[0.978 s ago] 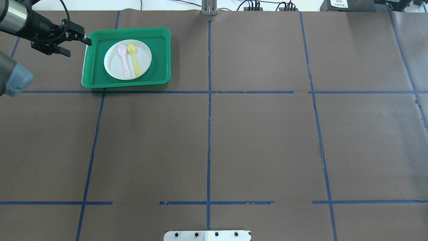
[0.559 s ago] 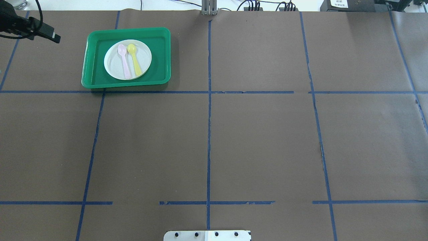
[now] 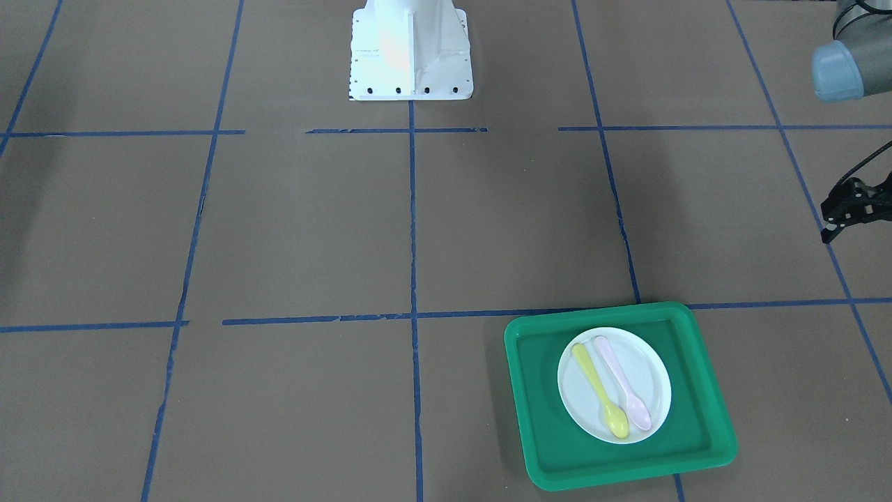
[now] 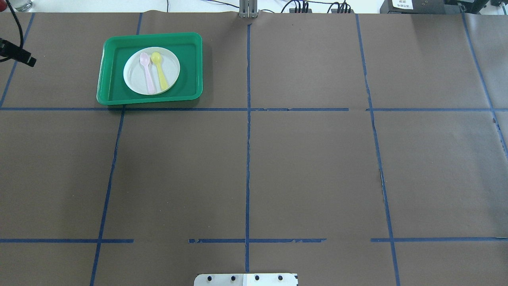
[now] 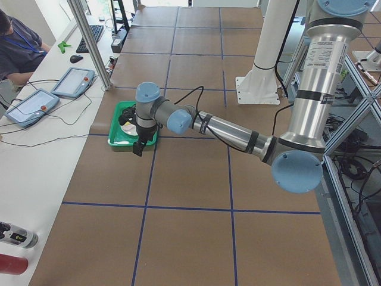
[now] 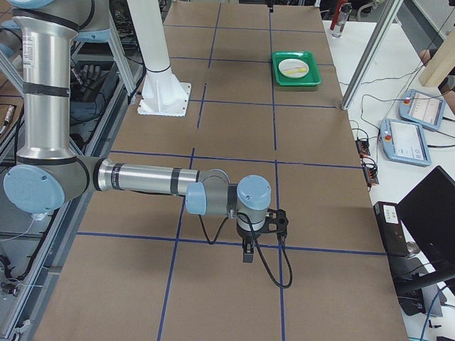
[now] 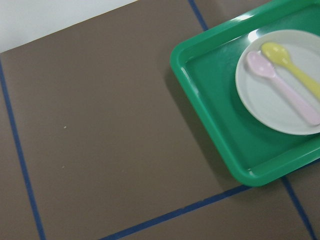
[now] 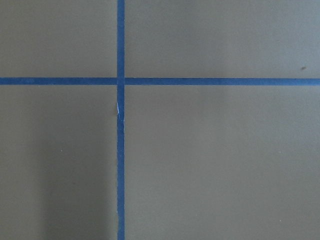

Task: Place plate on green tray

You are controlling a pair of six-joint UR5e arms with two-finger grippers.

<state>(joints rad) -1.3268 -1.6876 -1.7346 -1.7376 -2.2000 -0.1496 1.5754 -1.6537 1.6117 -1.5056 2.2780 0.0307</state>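
Note:
The green tray (image 4: 111, 89) sits at the far left of the table. The white plate (image 4: 137, 77) lies flat inside it, carrying a pink spoon (image 4: 147, 73) and a yellow spoon (image 4: 160, 71). The tray (image 3: 543, 418) and plate (image 3: 655, 376) also show in the front view, and in the left wrist view as tray (image 7: 210, 115) and plate (image 7: 265, 100). My left gripper (image 4: 24, 58) is empty and hangs well left of the tray, cut by the frame edge. In the front view (image 3: 836, 224) its jaws look spread. My right gripper (image 6: 249, 249) shows only in the right side view, with its jaws open.
The brown table cover carries blue tape lines (image 4: 248, 119). The robot's white base (image 3: 411, 56) stands at the near middle edge. Tablets (image 5: 71, 80) and cables lie on the white bench beyond the tray. The right wrist view shows only bare cover and tape.
My left gripper has drawn back to the left, from just beside the tray's left rim to the view's edge. Tray, plate and spoons have not moved.

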